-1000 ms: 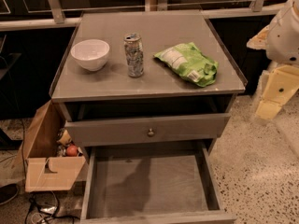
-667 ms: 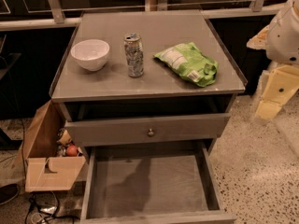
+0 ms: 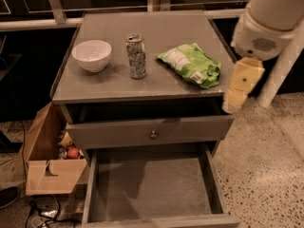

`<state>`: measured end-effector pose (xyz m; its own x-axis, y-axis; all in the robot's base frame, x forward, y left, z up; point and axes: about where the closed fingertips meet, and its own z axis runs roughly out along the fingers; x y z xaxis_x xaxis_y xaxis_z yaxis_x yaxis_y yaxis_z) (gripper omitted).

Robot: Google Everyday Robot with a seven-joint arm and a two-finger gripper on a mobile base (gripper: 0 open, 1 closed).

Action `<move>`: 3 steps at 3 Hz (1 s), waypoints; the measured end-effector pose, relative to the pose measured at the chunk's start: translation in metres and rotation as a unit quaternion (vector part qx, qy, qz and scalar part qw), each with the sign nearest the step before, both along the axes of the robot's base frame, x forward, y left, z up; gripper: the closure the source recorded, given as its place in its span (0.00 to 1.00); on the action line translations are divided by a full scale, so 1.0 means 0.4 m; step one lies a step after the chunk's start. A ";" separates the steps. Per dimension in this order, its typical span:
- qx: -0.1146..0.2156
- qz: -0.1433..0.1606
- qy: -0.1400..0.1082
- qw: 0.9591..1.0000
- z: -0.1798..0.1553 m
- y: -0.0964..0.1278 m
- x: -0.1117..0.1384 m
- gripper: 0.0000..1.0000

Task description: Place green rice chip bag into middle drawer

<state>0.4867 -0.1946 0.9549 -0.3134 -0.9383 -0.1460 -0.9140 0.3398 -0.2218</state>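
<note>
The green rice chip bag [image 3: 191, 64] lies flat on the right side of the grey cabinet top, white label patch facing up. The middle drawer [image 3: 151, 186] is pulled far out at the bottom of the view, its flat grey floor bare. My gripper [image 3: 239, 88], a cream-coloured part under the white arm housing, hangs just off the cabinet's right edge. It is to the right of the bag, slightly lower, and apart from it. It holds nothing that I can see.
A white bowl [image 3: 92, 55] and a silver patterned can [image 3: 136, 56] stand on the cabinet top [image 3: 118, 82], left of the bag. The drawer with the round knob [image 3: 153, 134] sits above the open one. A cardboard box [image 3: 47, 167] of items stands on the floor at the left.
The arm and gripper have moved left, closer to the cabinet's right edge and the bag. The bag, can, bowl and drawers have not moved.
</note>
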 end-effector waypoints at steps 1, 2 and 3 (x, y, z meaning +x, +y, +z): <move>-0.011 -0.029 0.027 0.999 -0.035 0.018 0.059 0.00; -0.009 -0.029 0.023 0.999 -0.036 0.025 0.067 0.00; 0.014 -0.044 0.034 0.998 -0.044 0.044 0.109 0.00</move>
